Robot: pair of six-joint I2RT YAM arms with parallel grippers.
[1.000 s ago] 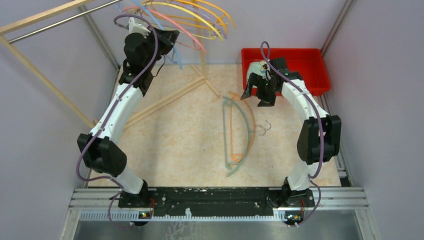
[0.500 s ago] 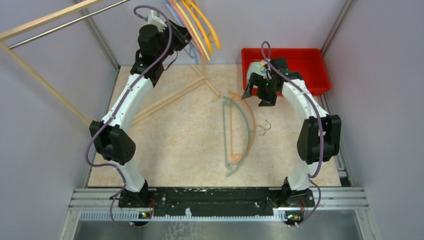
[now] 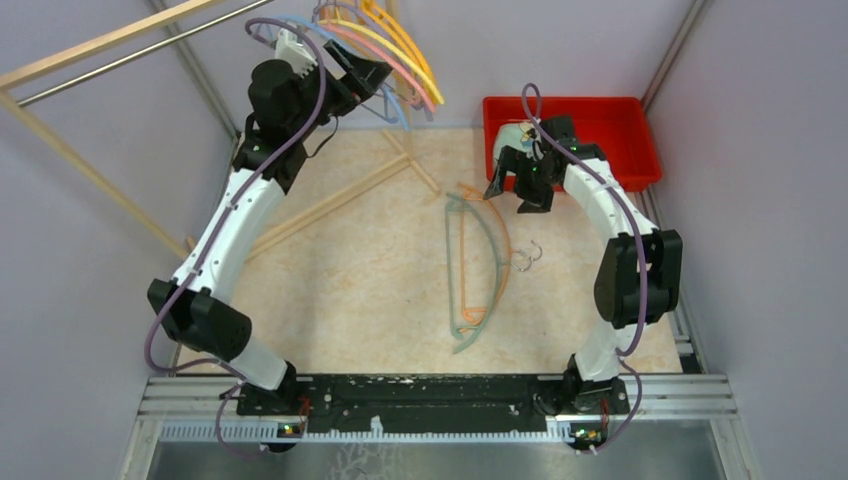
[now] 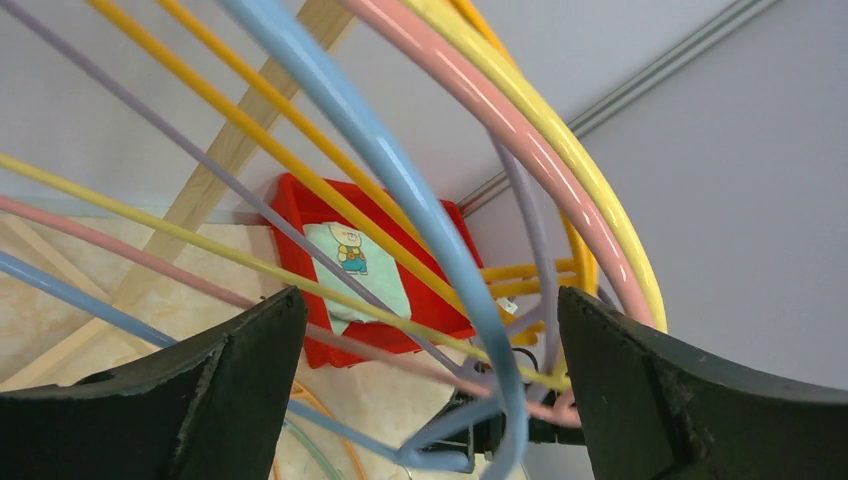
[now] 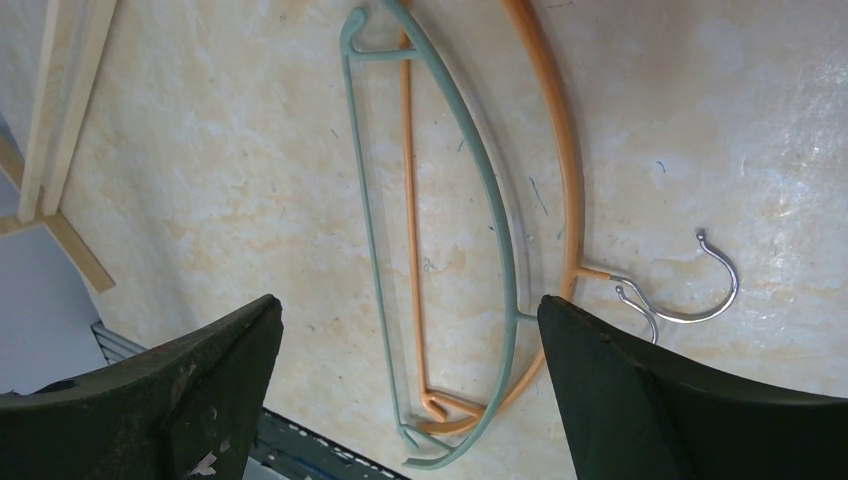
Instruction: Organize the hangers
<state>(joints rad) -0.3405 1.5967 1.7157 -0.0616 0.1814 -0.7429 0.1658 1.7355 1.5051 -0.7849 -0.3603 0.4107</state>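
Top external view shows you the left arm reaching up and away to the far left corner, where the left tool (image 3: 368, 76) sits among a bunch of hanging hangers (image 3: 405, 45) in yellow, pink, blue and purple, beside the wooden rack frame (image 3: 330, 200) and its metal rail (image 3: 120, 58). From the left wrist view, your left tool (image 4: 428, 300) has its fingers spread wide. A blue hanger (image 4: 388, 160) runs through the gap between them, with pink, yellow and purple ones crossing close by. You cannot tell whether either finger touches any of them.

Your right tool (image 3: 512, 195) hangs above the tabletop (image 3: 380, 290), just in front of the red bin (image 3: 610, 125). Its fingers are also wide apart and hold nothing. Below it, the right wrist view shows two more hangers lying flat on the tabletop: a green hanger (image 5: 489, 190) overlapping an orange hanger (image 5: 557, 120), with their metal hooks (image 5: 715, 300) pointing toward the right side. In the top external view the green hanger (image 3: 449, 265) and the orange hanger (image 3: 506, 258) lie near the middle of the tabletop, well apart from the hanging bunch.
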